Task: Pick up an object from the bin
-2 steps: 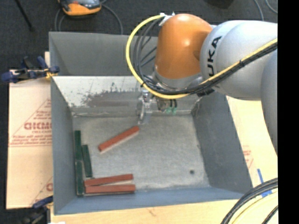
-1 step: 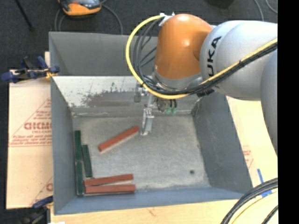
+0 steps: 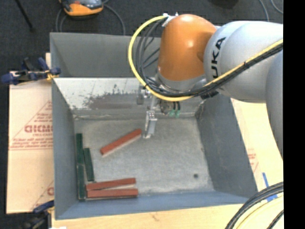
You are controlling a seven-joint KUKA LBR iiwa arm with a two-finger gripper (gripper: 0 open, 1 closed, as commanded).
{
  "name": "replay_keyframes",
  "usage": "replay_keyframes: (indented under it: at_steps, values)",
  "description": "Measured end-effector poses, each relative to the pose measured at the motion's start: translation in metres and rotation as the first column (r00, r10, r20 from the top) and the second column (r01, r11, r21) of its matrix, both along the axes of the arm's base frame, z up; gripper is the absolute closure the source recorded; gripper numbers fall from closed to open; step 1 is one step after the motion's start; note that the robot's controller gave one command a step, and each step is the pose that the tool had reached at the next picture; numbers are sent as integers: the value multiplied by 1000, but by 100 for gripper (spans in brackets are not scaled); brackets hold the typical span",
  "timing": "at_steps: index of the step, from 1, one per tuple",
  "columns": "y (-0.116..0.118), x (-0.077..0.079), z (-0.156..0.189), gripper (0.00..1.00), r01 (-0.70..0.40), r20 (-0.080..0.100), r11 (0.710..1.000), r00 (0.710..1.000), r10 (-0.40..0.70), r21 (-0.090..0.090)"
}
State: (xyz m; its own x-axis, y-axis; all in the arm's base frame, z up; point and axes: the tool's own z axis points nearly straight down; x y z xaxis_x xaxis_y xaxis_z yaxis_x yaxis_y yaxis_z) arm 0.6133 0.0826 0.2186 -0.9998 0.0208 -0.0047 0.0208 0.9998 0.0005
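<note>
Red bar (image 3: 121, 142) lies alone mid-floor in the bin (image 3: 224, 147), its long axis slanting from near left toward far right, and the hand (image 3: 148, 131) stands at its far-right end, touching or just above it; I cannot tell which. Whether the hand is released or clenched cannot be told either. The coming move, I judge, turns on that slant: the grasp must cross the bar's narrow width, while two more red bars (image 3: 112, 187) and the green bars (image 3: 82, 166) in the near left corner lie well apart.
</note>
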Motion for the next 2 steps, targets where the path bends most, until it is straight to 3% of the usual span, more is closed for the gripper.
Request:
replay_keyframes:
  at_steps: [1,2]
  values:
    - [10,5,-46,0,61,6,998,998,-61,2]
    - [-3,-6,-108,0,40,3,999,999,-40,0]
